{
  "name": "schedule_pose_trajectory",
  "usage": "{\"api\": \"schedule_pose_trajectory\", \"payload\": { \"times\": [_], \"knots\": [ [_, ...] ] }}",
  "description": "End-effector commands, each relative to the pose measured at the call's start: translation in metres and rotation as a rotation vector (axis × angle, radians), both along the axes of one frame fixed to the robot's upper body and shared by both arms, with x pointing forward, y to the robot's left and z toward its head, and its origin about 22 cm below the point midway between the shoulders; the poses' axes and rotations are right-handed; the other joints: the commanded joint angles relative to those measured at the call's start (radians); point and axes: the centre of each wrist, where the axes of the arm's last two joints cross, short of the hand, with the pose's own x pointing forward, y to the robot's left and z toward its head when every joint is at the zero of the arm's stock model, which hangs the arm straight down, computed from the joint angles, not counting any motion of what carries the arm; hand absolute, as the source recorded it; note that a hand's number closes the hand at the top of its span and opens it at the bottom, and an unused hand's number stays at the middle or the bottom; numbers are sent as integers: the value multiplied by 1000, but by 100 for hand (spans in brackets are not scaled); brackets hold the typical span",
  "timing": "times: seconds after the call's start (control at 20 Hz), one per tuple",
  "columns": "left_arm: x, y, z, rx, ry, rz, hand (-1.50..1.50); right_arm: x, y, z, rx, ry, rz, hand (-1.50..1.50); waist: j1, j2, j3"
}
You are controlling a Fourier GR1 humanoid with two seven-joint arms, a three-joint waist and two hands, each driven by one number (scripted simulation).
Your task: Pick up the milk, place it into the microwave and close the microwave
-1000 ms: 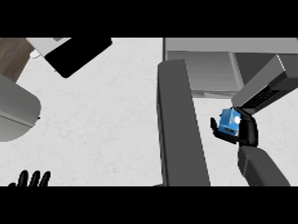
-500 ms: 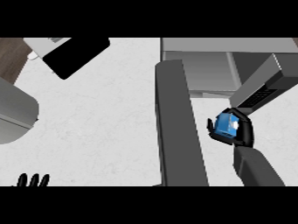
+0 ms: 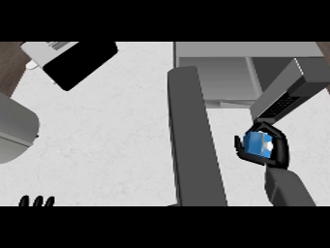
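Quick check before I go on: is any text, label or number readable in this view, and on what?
No text can be read anywhere in this view.
On the milk carton, held in the right robot hand: a blue face with a white patch, no legible letters.
On the microwave control panel: small pale marks, too small to read.

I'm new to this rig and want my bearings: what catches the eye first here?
The blue milk carton stands out, held in the curled fingers of the right hand at the right, near the open microwave. Next is the microwave's long dark door, swung out down the middle of the white counter. The left hand shows only at the lower left edge.
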Motion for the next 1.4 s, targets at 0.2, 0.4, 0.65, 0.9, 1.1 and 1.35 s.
{"api": "schedule_pose_trajectory", "payload": {
  "times": [0.2,0.4,0.65,0.9,1.1,1.35],
  "knots": [
    [-9,-7,0,-2,-11,3,-150,-39,9,27,7,-17,102,150,-10,-4,-1],
    [-13,-11,3,-10,-3,42,-150,-55,-3,57,94,-18,171,150,-11,-3,-1],
    [-18,-8,-2,1,4,55,-150,-44,38,76,261,-41,203,150,6,2,0],
    [-15,7,-8,-11,0,48,-150,-38,66,83,153,-57,151,150,11,4,1],
    [-17,-1,-8,-5,3,61,-150,-28,65,80,80,-31,121,150,12,5,1],
    [-9,19,-7,7,14,45,-150,19,96,85,56,12,119,150,19,7,1]
  ]
}}
